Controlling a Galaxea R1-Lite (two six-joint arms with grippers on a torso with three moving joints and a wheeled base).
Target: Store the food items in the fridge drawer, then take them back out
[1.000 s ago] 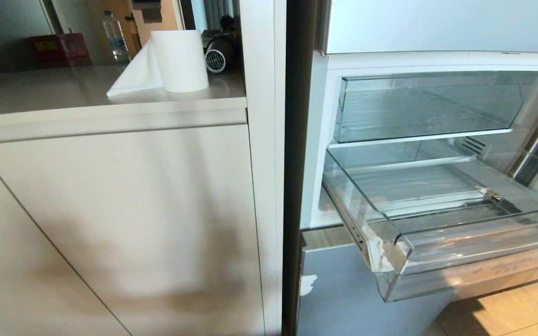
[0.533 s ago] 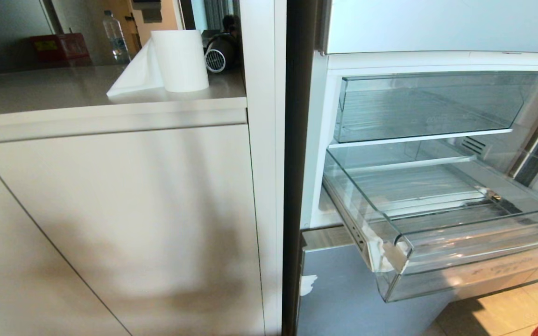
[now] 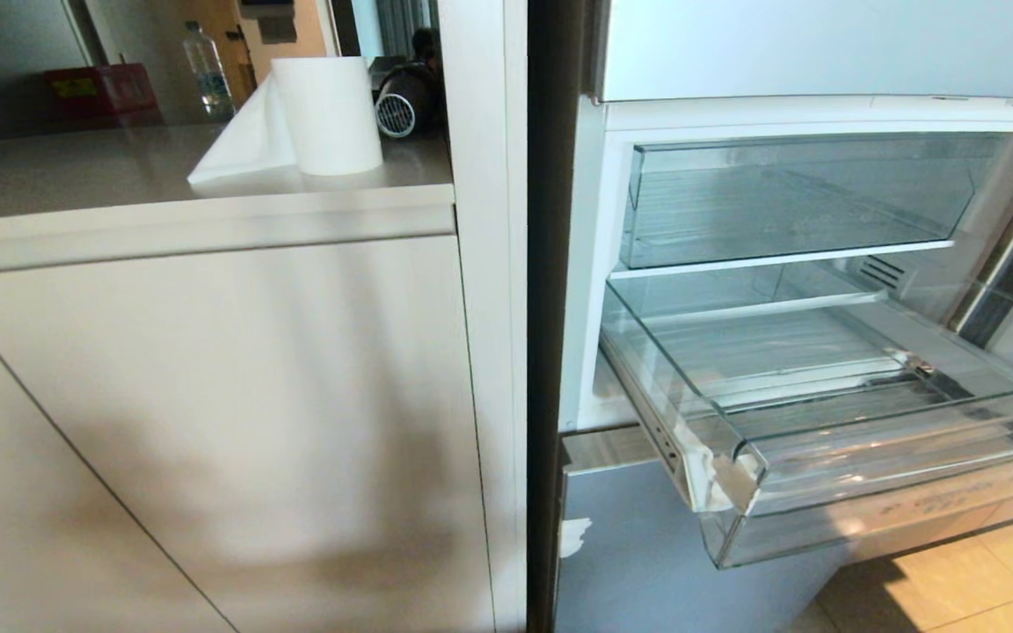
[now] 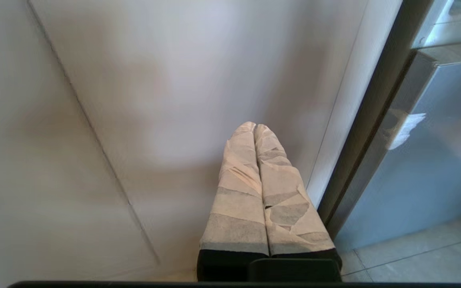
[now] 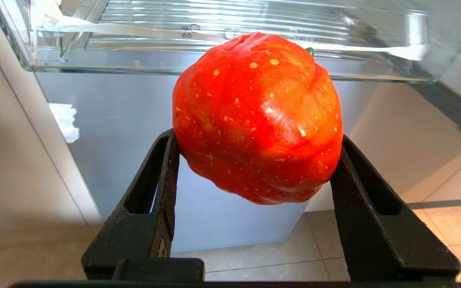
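Observation:
The fridge drawer (image 3: 867,440) is pulled out of the fridge, a clear bin with whitish tape on its front left corner, and nothing lies in it. A glossy red-orange food item (image 5: 256,116) is clamped between the black fingers of my right gripper (image 5: 256,142). It hangs below and in front of the fridge drawer (image 5: 214,60), over the floor. Only a sliver of the food item appears in the head view, at the bottom right corner. My left gripper (image 4: 254,127) is parked facing the cabinet front, its taped fingers pressed together with nothing between them.
Above the drawer sits another clear bin (image 3: 788,198), pushed in. A grey fridge panel (image 3: 630,545) is below the drawer, with tiled floor (image 3: 981,580) at the right. The counter at left carries a paper towel roll (image 3: 326,114) and a bottle (image 3: 205,69).
The whole head picture has shifted slightly left, so the camera moved. Half a second ago a red piece showed at the bottom right corner; only a sliver of it is in the head view now.

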